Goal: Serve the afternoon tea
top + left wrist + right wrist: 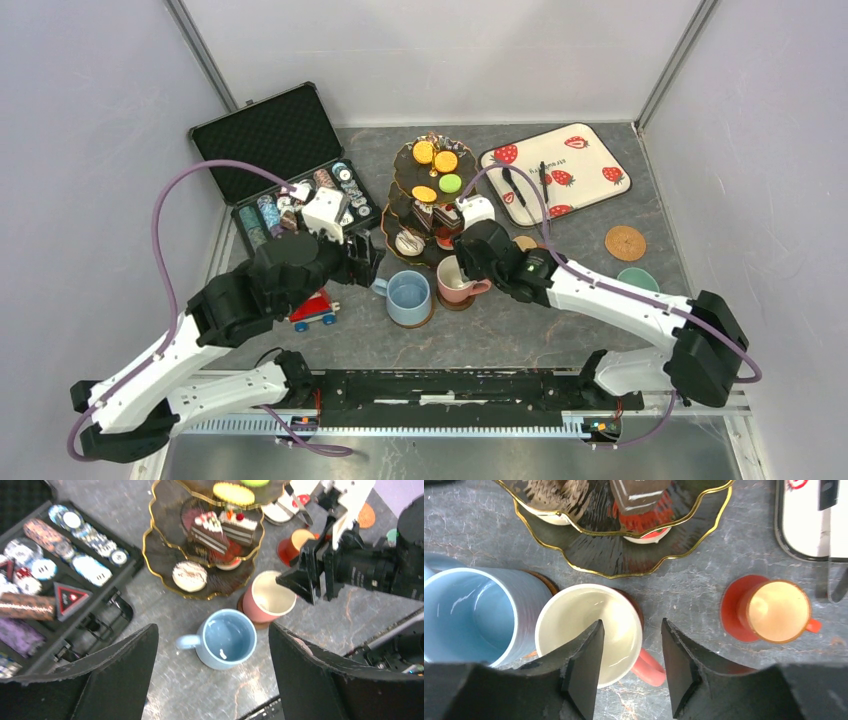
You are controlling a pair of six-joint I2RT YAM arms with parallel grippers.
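Black fingers of the right pincer [631, 630] fill the foreground, standing apart and gripping nothing: 1 finger hangs over the cream inside of the pink ceramic mug [574, 612], the other just outside its wall, near the handle. That mug stands just in front of the dark 3-tier gold-rimmed stand [624, 562], close against the pale blue ceramic mug [469, 615]. A small orange-brown cup [776, 610] on a round red coaster [734, 605] sits off the stand's front right. All 3 cups look empty. The left pincer [212, 630] hovers wide open high up, to the left of and behind the blue mug, holding nothing. On the stand, small toy macarons [446, 160] lie on the upper levels, with layered cake slices [222, 527] below them and a frosted donut [190, 576] on the lowest tier. The risk, as I judge it, is that pulling away sideways would hook the inner finger on the rim. That would tip the pink mug into the blue one or against the stand's gold edge. The 2 arms also crowd each other in front of the stand.
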